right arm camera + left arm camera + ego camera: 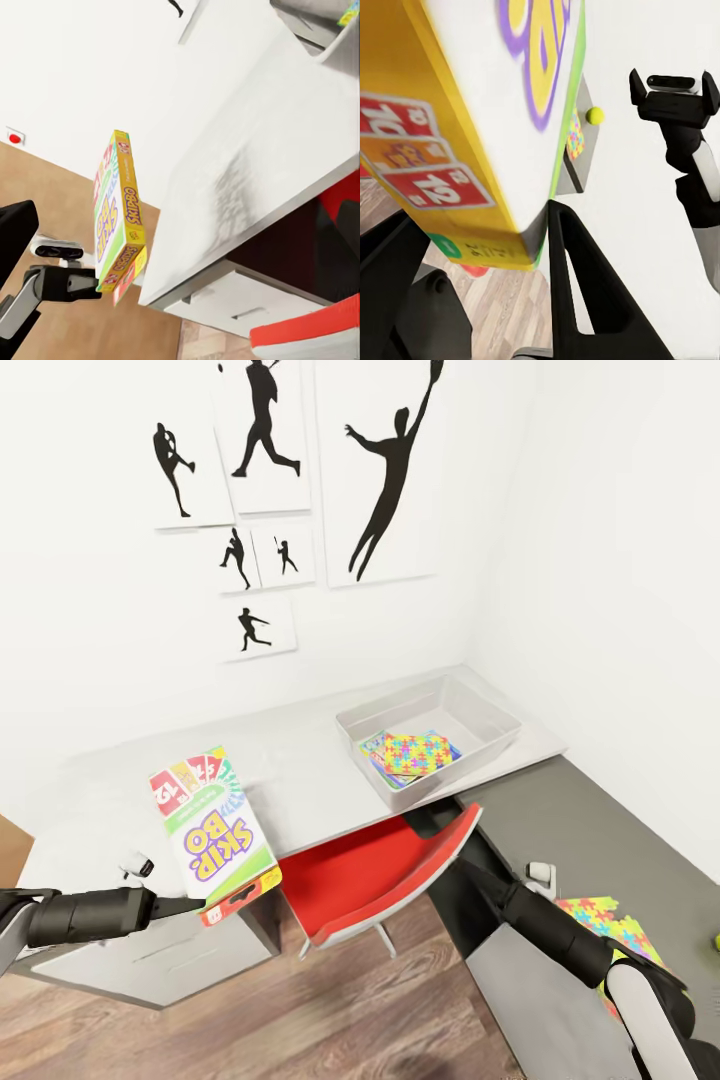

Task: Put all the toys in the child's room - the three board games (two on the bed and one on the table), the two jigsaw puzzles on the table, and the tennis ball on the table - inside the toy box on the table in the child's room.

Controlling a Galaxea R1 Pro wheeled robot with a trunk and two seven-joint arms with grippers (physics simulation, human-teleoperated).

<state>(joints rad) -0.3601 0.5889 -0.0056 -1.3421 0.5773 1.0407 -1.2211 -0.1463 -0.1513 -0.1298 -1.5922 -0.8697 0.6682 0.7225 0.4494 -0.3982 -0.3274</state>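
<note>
Left claw [200, 906] clamped on Skip-Bo box [211, 830]; right claw [673, 88] fingers apart.

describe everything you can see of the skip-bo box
The Skip-Bo box is a long flat printed carton, white and green on its face with purple-yellow lettering and red numbered cards, yellow on its sides. The left gripper clamps its lower end, holding it tilted above the white table, left of the toy box.
</note>
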